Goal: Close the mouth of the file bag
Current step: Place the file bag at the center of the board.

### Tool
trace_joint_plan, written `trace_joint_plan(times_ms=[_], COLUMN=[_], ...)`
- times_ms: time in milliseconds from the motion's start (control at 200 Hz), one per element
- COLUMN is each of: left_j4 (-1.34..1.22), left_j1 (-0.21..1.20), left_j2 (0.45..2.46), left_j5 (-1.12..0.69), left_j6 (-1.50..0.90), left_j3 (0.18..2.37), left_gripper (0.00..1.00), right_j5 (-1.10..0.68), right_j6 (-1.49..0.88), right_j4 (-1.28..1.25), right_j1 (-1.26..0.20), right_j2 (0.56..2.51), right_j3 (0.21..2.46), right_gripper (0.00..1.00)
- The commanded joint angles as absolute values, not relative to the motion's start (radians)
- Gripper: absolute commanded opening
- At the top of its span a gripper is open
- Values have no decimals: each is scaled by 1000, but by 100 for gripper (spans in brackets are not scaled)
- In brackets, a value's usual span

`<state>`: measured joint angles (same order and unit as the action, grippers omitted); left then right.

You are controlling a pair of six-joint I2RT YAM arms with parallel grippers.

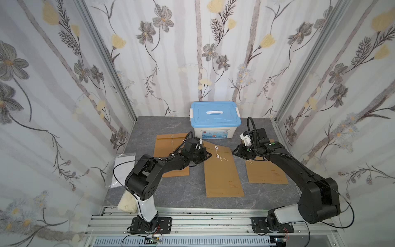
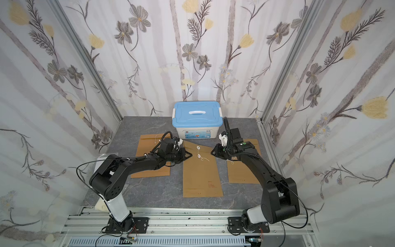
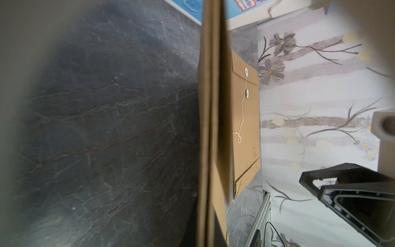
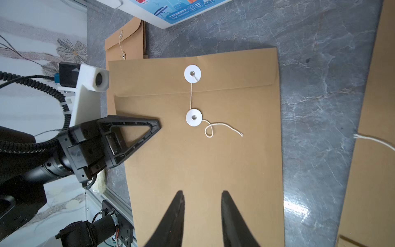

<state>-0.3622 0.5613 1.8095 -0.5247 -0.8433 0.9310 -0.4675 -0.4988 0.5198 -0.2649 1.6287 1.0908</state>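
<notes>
Trailing loose string (image 4: 222,126), flap-down file bag (image 4: 203,166)

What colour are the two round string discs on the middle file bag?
White. The discs show best in the right wrist view.

Box (image 1: 215,120) just behind file bag (image 1: 222,175)

Both arms reach toward the middle, left tool (image 4: 158,125) pinched closed, right tool (image 4: 202,193) jaws parted.
</notes>
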Motion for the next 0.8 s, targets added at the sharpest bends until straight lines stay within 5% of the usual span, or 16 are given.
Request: trace_joint_plan(times_ms=[0,175,565,794], left_j4=[-380,-366,-405,-418], left_j1=[557,543,502,492], left_j2=[1835,1885,1948,1957], left_j5=[-511,-509,-528,-527], left_j6=[-818,-810,-828,-841], left_j3=[935,948,948,937], left_gripper=[8,28,37,53], right_j5=[-432,-412,-345,-259], right_j6=[-522,-544,-594,-627], right_j4=[414,301,192,184], right_j1=[-285,-304,-304,-296], right_j2=[1681,1752,1825,1850], right_j3=[1092,1075,991,947], right_gripper=[31,31,30,34])
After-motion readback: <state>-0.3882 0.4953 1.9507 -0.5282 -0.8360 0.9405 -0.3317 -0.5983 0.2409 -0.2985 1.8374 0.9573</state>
